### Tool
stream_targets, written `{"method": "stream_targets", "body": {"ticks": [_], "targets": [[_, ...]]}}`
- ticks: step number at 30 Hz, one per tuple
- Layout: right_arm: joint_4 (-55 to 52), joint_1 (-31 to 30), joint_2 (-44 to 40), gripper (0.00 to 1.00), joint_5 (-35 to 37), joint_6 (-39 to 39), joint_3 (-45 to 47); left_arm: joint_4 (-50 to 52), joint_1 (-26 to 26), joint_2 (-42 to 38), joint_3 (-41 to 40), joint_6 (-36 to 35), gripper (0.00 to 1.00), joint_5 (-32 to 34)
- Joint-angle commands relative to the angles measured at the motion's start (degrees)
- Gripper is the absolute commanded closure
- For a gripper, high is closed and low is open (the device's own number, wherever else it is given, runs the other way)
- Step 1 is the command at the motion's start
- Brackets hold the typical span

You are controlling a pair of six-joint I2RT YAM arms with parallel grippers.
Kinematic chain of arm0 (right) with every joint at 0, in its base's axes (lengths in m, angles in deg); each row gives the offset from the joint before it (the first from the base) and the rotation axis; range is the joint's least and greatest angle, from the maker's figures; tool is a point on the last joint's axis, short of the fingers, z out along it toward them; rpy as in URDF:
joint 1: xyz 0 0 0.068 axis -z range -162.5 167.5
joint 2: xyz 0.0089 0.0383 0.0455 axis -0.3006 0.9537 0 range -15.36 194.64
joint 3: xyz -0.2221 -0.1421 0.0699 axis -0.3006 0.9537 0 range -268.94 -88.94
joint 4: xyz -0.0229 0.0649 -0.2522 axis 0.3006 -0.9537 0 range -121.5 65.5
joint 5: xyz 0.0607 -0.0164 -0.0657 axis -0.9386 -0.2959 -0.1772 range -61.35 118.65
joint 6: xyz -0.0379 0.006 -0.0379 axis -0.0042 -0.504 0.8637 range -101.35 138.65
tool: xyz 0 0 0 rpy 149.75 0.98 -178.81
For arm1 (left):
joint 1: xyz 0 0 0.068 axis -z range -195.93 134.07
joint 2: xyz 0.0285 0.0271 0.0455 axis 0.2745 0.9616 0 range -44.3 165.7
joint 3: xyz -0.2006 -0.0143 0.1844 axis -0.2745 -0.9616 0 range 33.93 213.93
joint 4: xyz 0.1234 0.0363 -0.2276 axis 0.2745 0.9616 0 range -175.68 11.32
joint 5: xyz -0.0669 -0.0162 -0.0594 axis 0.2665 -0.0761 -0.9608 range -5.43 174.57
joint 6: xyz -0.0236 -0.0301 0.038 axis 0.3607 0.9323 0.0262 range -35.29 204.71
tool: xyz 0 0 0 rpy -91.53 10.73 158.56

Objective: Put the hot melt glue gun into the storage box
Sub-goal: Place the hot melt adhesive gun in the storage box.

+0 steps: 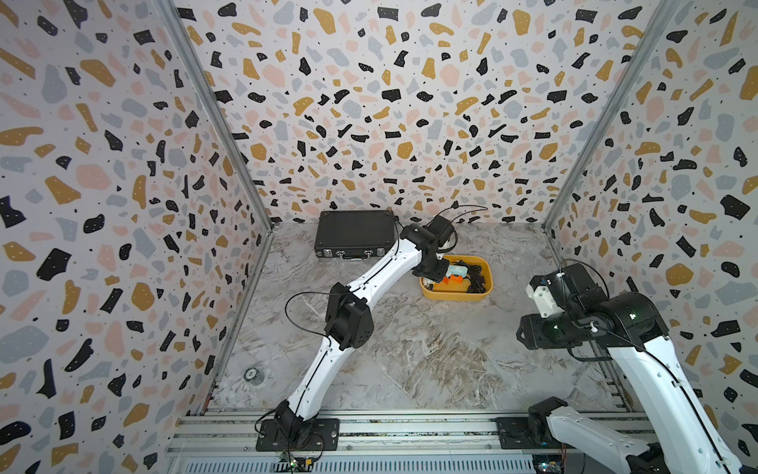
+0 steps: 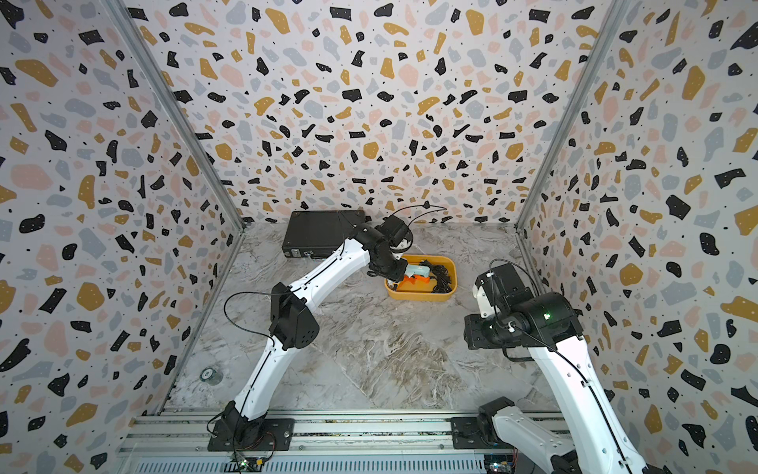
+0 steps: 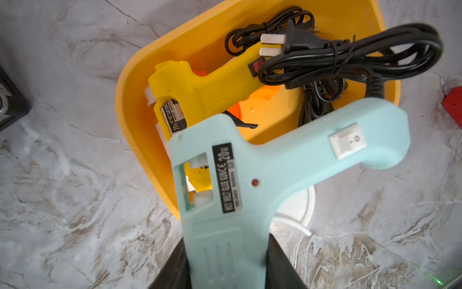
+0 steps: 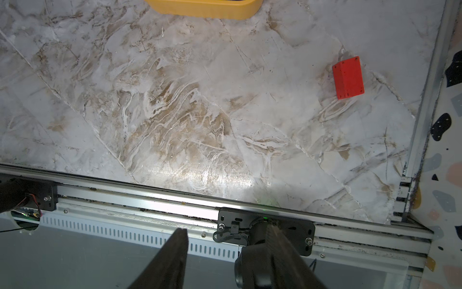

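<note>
"Over the shallow mustard-yellow plastic storage box (image 3: 130, 105), which step is running?"

"Placement: the left tool (image 3: 227, 272) is clamping the mint-green plastic glue gun (image 3: 262, 175) by its barrel there. Next is likely calling for lowering, then releasing; the right tool (image 4: 226, 230) is idling, parted, empty."

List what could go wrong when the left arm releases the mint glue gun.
The storage box already holds a yellow glue gun and bundled cords; the mint glue gun in the left gripper may land on them and slide. Its gripped end seems to overhang the rim, so it could tip out.
</note>
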Motion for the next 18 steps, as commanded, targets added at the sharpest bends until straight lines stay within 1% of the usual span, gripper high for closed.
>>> {"method": "stream_targets", "body": {"ticks": [1,11,18], "targets": [[-1.6,0.2,-0.5,0.45,0.5,-0.8,0.4,-0.8,0.4,0.3,1.6,-0.8,0.96,-1.0],[-1.7,0.2,0.8,0.44,0.2,0.5,0.0,-3.3,0.8,5.1,2.9,0.6,0.96,1.2],[-1.9,0.2,0.6,0.45,-0.8,0.7,1.4,-5.3,0.9,6.4,2.5,1.1,0.96,3.4]]}}
